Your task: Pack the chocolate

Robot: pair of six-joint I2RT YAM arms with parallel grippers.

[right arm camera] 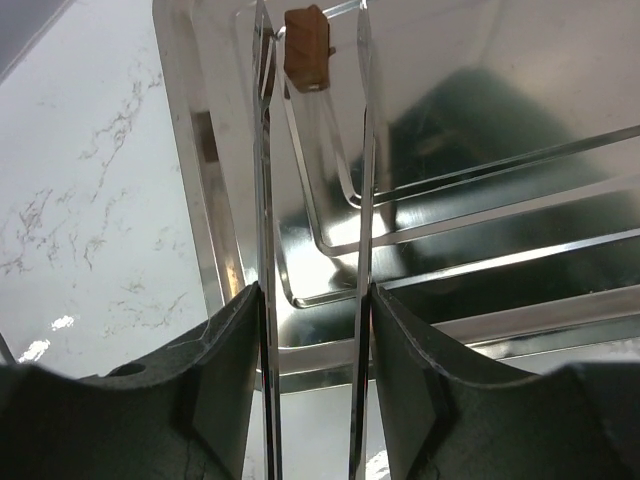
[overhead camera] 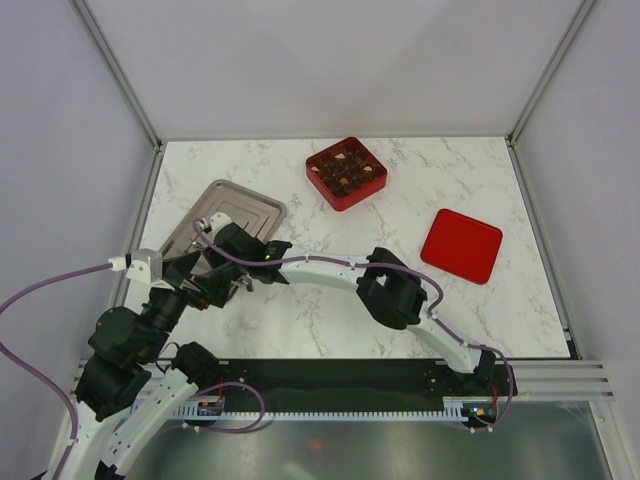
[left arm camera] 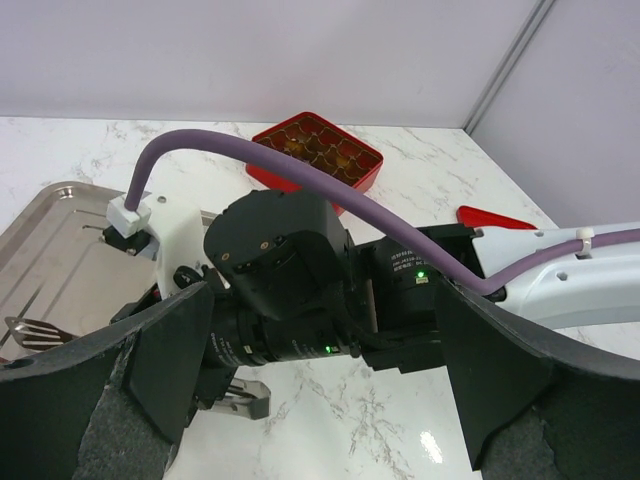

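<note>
White marble worktop (overhead camera: 480,180) carries a steel tray (right arm camera: 450,150). Your right tool (right arm camera: 312,320) grips tongs (right arm camera: 262,200) there, one small brown chocolate (right arm camera: 306,45) between their tips. It looks light and brittle; pinch its flat sides gently. Your left tool (left arm camera: 330,340) is spread, empty.

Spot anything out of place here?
Nothing spilled or damaged. One oddity: the right end effector, holding tongs over the tray, sits directly in front of the open left end effector; clearance looks tight.

The right tool (overhead camera: 222,238) hides the tray's (overhead camera: 240,203) near edge.
</note>
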